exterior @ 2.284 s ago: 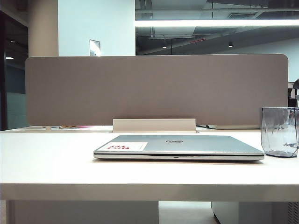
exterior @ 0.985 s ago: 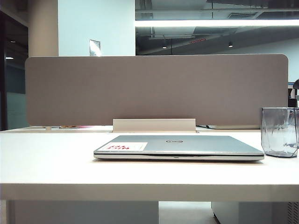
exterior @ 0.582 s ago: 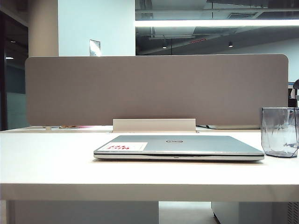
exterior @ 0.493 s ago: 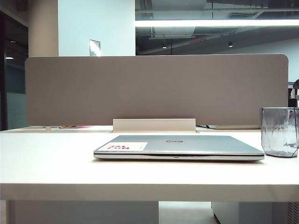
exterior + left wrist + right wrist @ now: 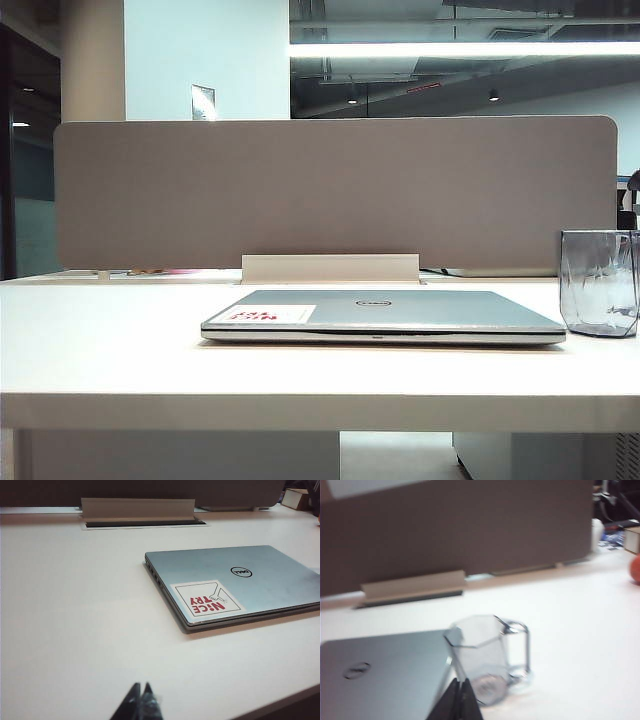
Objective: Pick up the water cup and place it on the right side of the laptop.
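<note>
The closed silver-grey laptop (image 5: pixel 380 315) lies flat in the middle of the white table, with a white sticker with red print (image 5: pixel 207 598) on its lid. The see-through faceted water cup (image 5: pixel 598 283) stands upright on the table just off the laptop's right edge, apart from it. Neither gripper shows in the exterior view. My left gripper (image 5: pixel 142 684) is shut and empty over bare table, short of the laptop (image 5: pixel 235 582). My right gripper (image 5: pixel 461 679) is shut and empty, its tips still well short of the cup (image 5: pixel 487 660) and the laptop, high over the table.
A grey divider panel (image 5: pixel 335 195) closes off the table's far side, with a cable-slot flap (image 5: pixel 330 268) at its foot. An orange object (image 5: pixel 635 569) sits far right on the table. The table's front edge (image 5: pixel 320 410) runs close below the laptop.
</note>
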